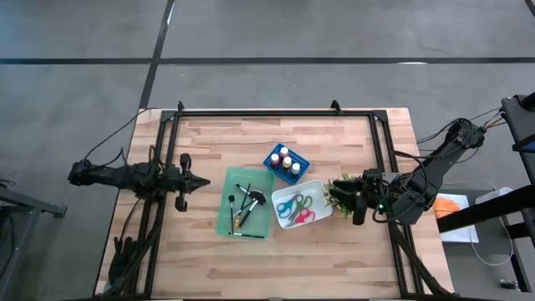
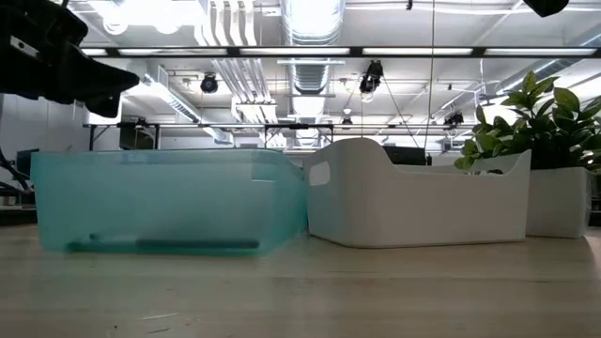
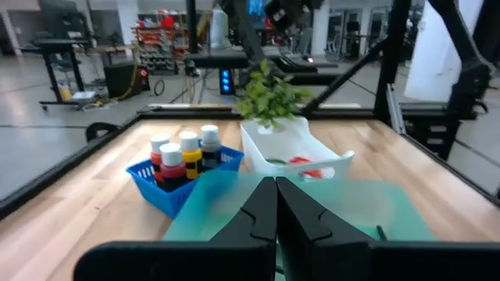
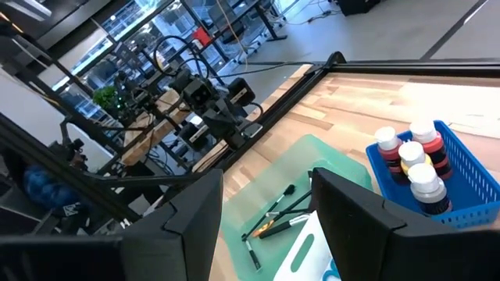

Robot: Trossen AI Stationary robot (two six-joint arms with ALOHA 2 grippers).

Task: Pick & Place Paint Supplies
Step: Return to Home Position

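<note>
Several dark-handled brushes [image 1: 245, 205] lie flat in a green tray [image 1: 262, 180]. Paint bottles with white caps [image 1: 286, 160] stand upright in a blue basket [image 1: 273, 154]. Red, green and blue scissors [image 1: 298, 206] lie in a white bin [image 1: 320, 188]. My left gripper [image 1: 205, 181] is shut and empty, to the left of the green tray and above the table; it also shows in the left wrist view [image 3: 275, 204]. My right gripper [image 4: 266, 226] is open and empty, held over the leafy plant [image 1: 341, 192] at the white bin's right.
The plant stands in a white pot [image 2: 559, 202] at the right of the white bin. A black frame [image 1: 276, 113] runs round the wooden table. Bare wood lies along the near and far edges.
</note>
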